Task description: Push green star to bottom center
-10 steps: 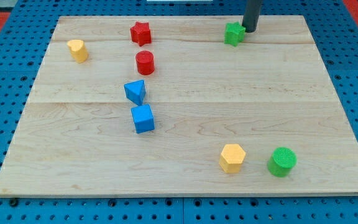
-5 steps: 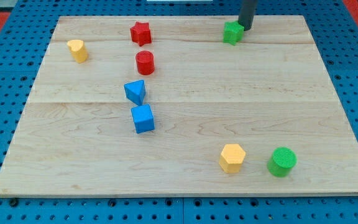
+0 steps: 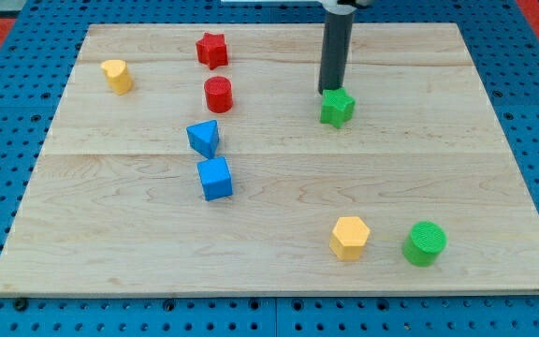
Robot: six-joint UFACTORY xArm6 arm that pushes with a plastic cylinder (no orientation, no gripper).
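The green star (image 3: 337, 108) lies on the wooden board (image 3: 457, 140), right of centre in the upper half. My tip (image 3: 329, 91) is at the star's upper left edge, touching it from the view's top. The dark rod rises straight up from there to the view's top edge.
A red star (image 3: 211, 50) and a red cylinder (image 3: 218, 95) sit at upper left, a yellow block (image 3: 116, 76) farther left. A blue triangular block (image 3: 204, 138) and a blue cube (image 3: 215, 178) lie left of centre. A yellow hexagon (image 3: 349, 237) and a green cylinder (image 3: 425, 242) sit at lower right.
My tip has moved down and slightly left, and the green star has slid from near the board's top edge down toward the middle.
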